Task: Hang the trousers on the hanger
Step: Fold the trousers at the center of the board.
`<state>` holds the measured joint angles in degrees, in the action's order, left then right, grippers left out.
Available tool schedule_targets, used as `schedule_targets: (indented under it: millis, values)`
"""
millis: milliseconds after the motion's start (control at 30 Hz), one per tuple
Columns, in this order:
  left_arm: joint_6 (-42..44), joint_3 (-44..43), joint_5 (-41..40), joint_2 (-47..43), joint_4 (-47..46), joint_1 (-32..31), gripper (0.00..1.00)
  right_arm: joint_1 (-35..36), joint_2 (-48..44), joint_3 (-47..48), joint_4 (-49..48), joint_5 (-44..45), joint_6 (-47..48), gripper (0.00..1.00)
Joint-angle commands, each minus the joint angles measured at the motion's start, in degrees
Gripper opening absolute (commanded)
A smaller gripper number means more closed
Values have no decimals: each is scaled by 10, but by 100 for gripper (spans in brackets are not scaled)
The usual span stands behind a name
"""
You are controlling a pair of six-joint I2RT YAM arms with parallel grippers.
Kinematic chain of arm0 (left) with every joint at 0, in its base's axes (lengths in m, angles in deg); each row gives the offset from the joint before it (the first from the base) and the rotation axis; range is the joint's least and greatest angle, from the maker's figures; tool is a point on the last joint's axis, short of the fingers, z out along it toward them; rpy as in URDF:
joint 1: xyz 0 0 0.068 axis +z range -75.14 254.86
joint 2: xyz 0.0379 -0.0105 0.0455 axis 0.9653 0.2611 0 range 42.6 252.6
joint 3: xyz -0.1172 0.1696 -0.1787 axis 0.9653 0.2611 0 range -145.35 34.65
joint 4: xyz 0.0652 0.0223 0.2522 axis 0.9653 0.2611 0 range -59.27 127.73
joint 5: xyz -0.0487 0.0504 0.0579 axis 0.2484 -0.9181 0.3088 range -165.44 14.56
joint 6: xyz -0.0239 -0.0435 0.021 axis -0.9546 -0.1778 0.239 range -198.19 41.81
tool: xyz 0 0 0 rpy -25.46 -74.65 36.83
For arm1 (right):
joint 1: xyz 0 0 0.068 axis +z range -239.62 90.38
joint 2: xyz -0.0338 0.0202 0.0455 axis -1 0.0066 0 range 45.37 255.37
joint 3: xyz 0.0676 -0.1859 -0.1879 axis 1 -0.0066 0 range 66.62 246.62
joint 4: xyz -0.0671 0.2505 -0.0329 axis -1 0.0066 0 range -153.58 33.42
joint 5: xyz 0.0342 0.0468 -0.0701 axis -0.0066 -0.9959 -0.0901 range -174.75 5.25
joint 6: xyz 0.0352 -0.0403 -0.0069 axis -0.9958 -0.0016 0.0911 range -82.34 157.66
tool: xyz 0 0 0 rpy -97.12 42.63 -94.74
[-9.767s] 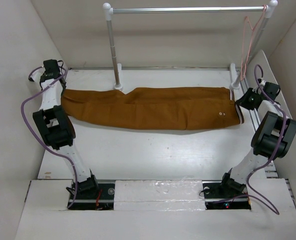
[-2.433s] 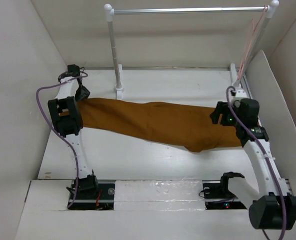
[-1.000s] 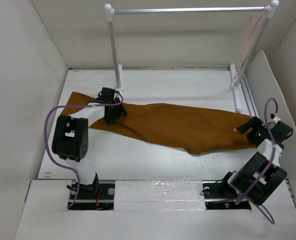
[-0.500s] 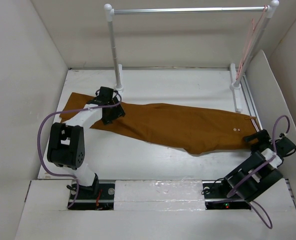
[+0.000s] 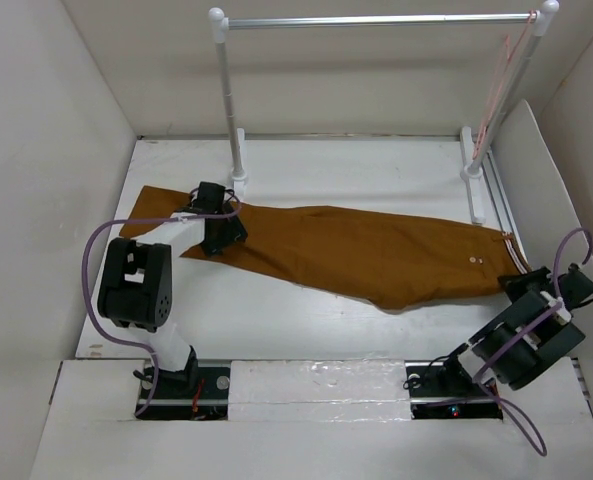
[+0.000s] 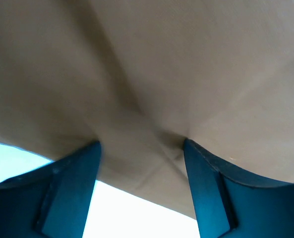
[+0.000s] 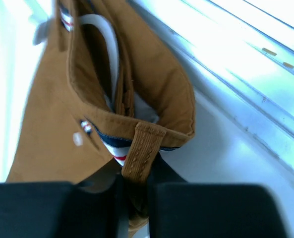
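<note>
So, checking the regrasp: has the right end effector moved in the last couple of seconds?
Yes. The right end effector has moved toward the near table edge and rightward, away from the rail's right post base, to the trousers' waistband corner.

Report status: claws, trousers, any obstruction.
Left claw open over trousers, leg end. Right claw shut on waistband loop. Trousers lying on table; hanger bare on rail. Nothing blocking.

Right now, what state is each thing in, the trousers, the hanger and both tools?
trousers: lying spread on the table, not hung.
hanger: hung at the rail's right end, empty.
left tool: open, down on the leg cloth.
right tool: shut on the trousers' waistband.
</note>
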<state>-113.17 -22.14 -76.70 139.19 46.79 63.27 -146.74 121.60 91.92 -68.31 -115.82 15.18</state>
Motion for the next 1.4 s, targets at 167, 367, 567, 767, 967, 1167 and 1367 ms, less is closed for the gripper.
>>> schedule_targets:
  millis: [167, 367, 567, 767, 967, 1167, 1367]
  values:
    - [-2, 59, 32, 14, 14, 6, 65, 130, -180, 269, 242, 49, 99, 1]
    - [-5, 77, 21, -35, 30, -29, 65, 216, -215, 373, 384, 86, 154, 0]
    - [-11, 27, -25, -116, 82, -139, 65, 319, -296, 371, 437, 116, 136, 0]
    - [-59, -18, -10, -59, 62, -255, 65, 365, -300, 511, 443, 106, 120, 0]
    - [-116, -71, -6, 56, 50, -386, 65, 365, -263, 628, 454, 99, 132, 0]
    - [-169, -125, 49, 129, 16, -483, 65, 365, -214, 720, 454, 73, 147, 0]
    - [-208, -273, 94, 189, 20, -518, 65, 380, -187, 730, 410, 11, 143, 0]
